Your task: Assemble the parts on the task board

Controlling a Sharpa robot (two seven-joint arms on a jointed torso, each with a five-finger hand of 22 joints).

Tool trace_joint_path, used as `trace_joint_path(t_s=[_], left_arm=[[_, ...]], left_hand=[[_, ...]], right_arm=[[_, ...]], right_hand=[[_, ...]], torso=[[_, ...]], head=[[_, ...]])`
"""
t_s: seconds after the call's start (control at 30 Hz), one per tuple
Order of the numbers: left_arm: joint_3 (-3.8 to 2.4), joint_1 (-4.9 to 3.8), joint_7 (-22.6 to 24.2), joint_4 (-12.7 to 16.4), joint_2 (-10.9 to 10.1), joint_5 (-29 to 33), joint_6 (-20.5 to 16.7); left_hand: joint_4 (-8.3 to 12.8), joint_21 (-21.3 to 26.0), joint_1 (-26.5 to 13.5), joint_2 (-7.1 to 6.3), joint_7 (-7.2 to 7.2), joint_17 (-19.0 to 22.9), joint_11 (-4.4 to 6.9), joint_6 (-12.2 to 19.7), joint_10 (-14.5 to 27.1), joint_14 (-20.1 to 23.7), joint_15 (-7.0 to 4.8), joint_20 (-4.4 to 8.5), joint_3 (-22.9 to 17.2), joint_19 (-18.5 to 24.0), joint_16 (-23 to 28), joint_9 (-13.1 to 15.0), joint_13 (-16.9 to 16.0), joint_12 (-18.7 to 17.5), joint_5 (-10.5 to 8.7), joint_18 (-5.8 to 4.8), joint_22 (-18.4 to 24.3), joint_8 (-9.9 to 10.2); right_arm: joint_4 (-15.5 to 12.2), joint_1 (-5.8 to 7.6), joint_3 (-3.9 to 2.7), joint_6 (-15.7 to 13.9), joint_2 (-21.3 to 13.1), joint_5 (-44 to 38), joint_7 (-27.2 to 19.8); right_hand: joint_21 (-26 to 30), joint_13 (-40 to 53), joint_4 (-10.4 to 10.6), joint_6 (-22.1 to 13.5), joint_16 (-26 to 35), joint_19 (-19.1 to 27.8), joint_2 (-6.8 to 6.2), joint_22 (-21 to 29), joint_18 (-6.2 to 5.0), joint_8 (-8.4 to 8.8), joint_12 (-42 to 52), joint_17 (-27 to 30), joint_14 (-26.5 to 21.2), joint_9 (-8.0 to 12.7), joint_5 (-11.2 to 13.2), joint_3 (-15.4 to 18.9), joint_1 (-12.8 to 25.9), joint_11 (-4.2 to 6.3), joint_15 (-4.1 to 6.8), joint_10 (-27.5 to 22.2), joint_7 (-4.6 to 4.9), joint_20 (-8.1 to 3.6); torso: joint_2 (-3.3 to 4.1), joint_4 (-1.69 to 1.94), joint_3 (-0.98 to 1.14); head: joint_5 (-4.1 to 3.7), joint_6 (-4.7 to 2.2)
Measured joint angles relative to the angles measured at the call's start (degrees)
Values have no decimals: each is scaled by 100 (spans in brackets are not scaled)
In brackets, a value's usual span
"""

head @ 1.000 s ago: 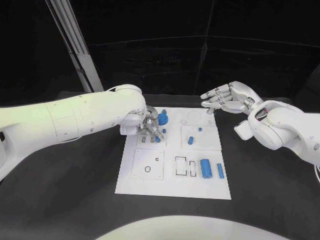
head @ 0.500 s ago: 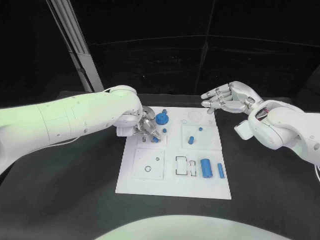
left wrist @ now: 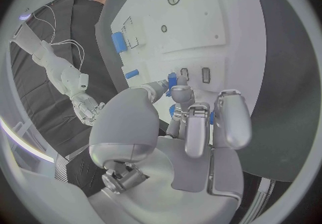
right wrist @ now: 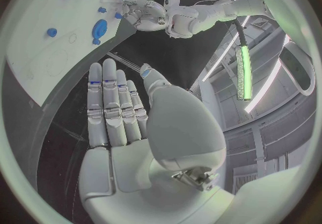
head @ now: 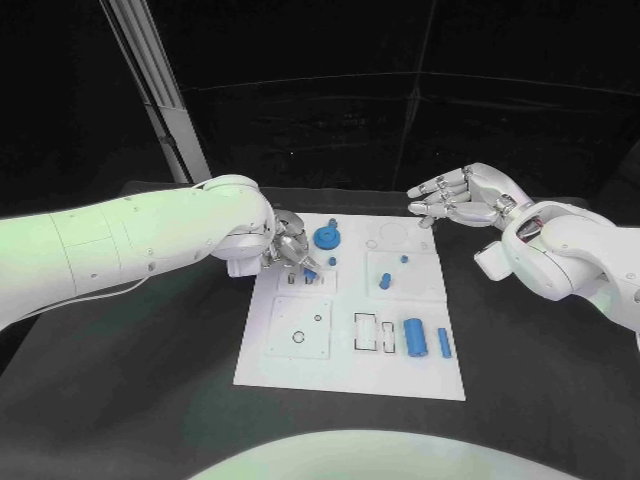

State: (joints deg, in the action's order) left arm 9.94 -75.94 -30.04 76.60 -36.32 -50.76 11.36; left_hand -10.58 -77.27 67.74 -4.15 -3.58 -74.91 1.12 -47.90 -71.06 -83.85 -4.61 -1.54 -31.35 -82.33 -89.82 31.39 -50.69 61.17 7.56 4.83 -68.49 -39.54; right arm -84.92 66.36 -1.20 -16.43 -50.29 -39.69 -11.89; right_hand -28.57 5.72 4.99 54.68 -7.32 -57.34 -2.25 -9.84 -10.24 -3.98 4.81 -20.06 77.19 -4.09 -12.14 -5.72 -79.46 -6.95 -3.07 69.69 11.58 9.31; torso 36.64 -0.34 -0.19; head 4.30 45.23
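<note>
The white task board [head: 352,355] lies mid-table. My left hand [head: 291,248] hovers over its far left section, thumb and a finger pinching a small blue part [left wrist: 172,79] just above two small slots [left wrist: 206,75]. A round blue part [head: 327,238] stands right beside that hand. Two short blue pegs [head: 382,279] sit in the far right section. A blue cylinder [head: 411,335] and a slim blue bar [head: 441,342] lie at the near right. My right hand [head: 464,197] floats off the board's far right corner, fingers straight and holding nothing [right wrist: 121,111].
Black table [head: 118,400] surrounds the board on all sides. A slanted metal post [head: 154,90] stands behind the far left. The board's near left section [head: 299,328] carries only small holes and outlines.
My left hand has crept slightly toward the board's far left edge, keeping the small blue part in its pinch. The right hand has stayed where it was.
</note>
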Motion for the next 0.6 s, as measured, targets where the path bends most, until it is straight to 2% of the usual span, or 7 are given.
trace_joint_path(t_s=[0.37, 0.6], left_arm=[[22, 184, 35, 179, -83, -381, -574], [27, 243, 21, 242, -112, -602, -744]], left_hand=[[39, 0, -38, -37, 0, 0, -19, 0, -21, 0, 0, 0, -70, 0, 0, 16, 0, 0, -4, 0, -30, -23], [62, 0, -50, -49, 0, 0, -20, 0, -21, 0, 0, 0, -92, 0, 0, 29, 18, 0, -10, 0, -37, -47]], right_arm=[[37, 0, 0, 11, 0, 0, 0], [51, 0, 0, 14, 3, 0, -1]], right_hand=[[0, -6, 0, 0, 20, 21, 0, 4, 0, 0, 0, 6, 0, 0, 0, 0, 0, 0, 0, 0, 0, 21], [0, -5, 0, 0, 19, 21, 0, 4, 0, 0, 0, 6, 0, 0, 0, 0, 0, 0, 0, 0, 0, 21]], torso=[[-3, -17, -4], [-3, -28, -7]], head=[[42, 3], [58, 3]])
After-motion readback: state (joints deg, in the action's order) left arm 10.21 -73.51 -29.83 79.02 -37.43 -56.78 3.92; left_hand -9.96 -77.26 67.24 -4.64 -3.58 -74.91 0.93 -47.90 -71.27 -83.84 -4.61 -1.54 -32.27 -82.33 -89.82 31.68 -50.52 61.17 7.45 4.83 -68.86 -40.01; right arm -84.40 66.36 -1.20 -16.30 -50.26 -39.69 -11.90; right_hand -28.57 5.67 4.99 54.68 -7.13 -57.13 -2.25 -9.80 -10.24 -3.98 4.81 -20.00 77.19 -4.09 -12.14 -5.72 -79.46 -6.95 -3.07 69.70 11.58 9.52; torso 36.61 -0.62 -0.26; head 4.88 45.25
